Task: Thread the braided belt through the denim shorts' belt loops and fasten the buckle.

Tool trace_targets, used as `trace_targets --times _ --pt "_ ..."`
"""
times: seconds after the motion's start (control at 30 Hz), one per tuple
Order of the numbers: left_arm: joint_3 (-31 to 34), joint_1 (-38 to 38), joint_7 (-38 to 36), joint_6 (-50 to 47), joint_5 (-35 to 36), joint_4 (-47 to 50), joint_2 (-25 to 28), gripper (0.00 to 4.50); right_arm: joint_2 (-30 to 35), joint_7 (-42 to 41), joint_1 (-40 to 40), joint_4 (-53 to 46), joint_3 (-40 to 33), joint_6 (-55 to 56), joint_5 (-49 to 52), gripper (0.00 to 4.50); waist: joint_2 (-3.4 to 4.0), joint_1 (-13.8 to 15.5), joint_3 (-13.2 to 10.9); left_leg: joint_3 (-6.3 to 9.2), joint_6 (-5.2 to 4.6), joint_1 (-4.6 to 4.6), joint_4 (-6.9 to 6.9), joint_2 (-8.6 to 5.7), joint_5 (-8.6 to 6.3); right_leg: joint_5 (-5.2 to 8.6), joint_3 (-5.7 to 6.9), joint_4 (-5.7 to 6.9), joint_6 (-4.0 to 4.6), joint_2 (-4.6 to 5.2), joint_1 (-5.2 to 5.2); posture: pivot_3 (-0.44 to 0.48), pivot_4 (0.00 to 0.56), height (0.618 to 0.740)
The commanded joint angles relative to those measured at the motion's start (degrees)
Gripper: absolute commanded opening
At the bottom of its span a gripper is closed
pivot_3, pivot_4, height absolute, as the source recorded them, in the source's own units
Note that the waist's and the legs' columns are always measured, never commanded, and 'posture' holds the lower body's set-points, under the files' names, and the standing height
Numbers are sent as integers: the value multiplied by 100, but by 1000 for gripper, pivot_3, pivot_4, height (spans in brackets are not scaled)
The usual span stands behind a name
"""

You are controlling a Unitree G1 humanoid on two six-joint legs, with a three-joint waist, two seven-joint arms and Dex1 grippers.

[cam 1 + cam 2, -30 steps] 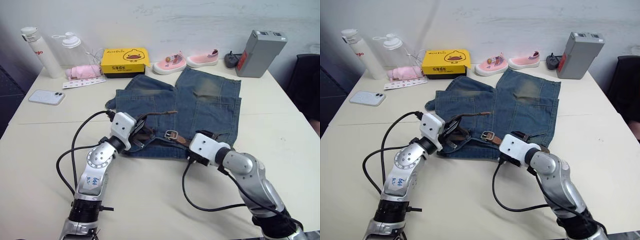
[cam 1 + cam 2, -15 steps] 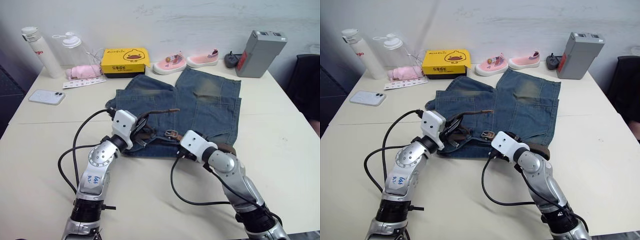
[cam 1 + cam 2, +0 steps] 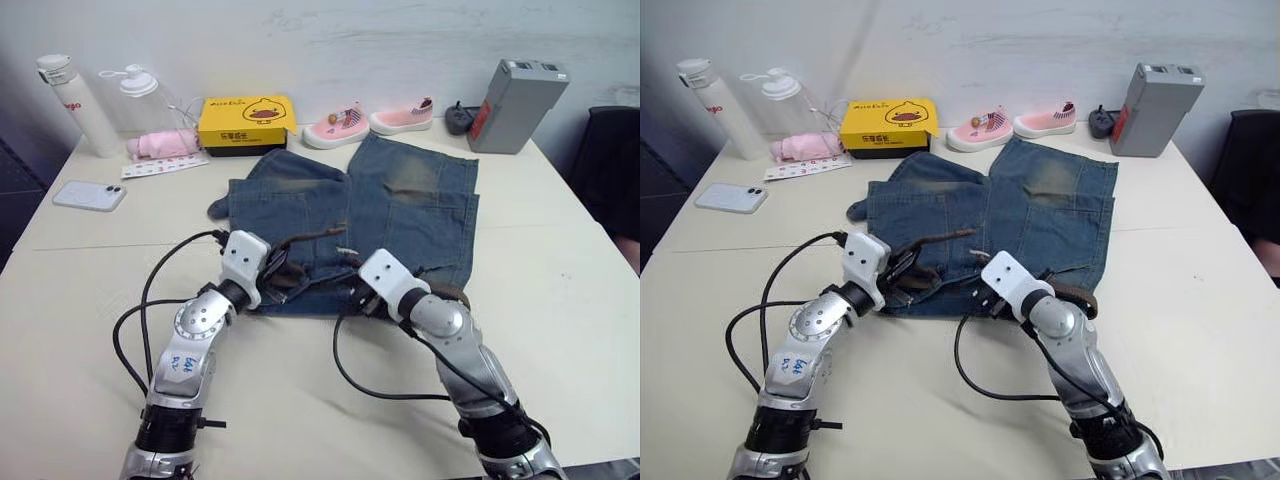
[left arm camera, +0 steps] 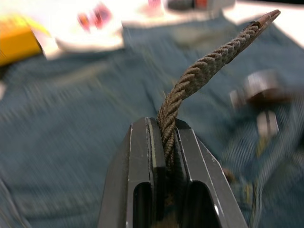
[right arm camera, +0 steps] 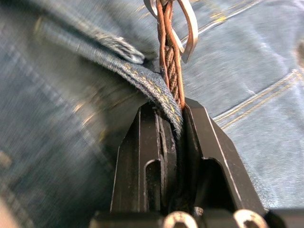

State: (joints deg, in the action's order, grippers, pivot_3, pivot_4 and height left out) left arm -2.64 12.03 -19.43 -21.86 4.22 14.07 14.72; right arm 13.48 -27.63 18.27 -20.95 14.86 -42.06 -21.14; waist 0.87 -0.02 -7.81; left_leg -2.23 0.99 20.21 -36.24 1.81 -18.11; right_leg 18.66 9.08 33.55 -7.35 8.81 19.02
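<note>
- Nearest the camera, at the waistband edge of the denim shorts (image 3: 400, 205), both grippers met the cloth side by side.
- Left gripper (image 3: 272, 272) sat at the waistband's left part, its fingers closed on the braided belt (image 4: 199, 76) a short way back from the belt's free tip.
- That tip rose out of the left fingers and pointed across the shorts toward the right gripper, its long axis running roughly along the waistband.
- Right gripper (image 3: 352, 295) sat just to the right of it on the same waistband, fingers closed on the belt together with a fold of the denim edge.
- Just beyond the right fingertips lay the buckle (image 5: 183, 21), a silver frame at the belt's other end, resting on the shorts.
- Belt tip and buckle were near each other but apart, with the tip just beyond the buckle; fastening looked to depend on carrying the tip into the frame, and the left arm seemed the one placed to do it.
- Which belt loops the strap had passed through could not be made out.
- Farther off, beyond the shorts' leg hems, stood a yellow box (image 3: 248, 120), a pair of pink shoes (image 3: 370, 122) and a grey case (image 3: 515, 90).
</note>
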Motion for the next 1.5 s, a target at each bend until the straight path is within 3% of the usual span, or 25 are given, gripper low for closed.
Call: trace_targets --times 0.03,0.43,1.5 --pt "-117 -113 18 -463 -34 302 74 0 -219 271 229 -436 -265 -412 93 21 0 9 0 2 0 3 0 0 0 0 -2 3 0 0 5 0 150 683" --pt "149 -54 389 -1230 205 254 -268 0 -208 400 195 -778 -96 -895 220 21 -2 9 2 -1 0 7 5 -3 0 0 -7 21 0 9 33 0 150 683" --pt "-378 670 615 -1324 211 -376 -1098 0 -31 318 233 -968 389 -1161 441 21 -6 49 4 -7 0 10 6 -6 0 0 -5 16 0 12 35 0 150 683"
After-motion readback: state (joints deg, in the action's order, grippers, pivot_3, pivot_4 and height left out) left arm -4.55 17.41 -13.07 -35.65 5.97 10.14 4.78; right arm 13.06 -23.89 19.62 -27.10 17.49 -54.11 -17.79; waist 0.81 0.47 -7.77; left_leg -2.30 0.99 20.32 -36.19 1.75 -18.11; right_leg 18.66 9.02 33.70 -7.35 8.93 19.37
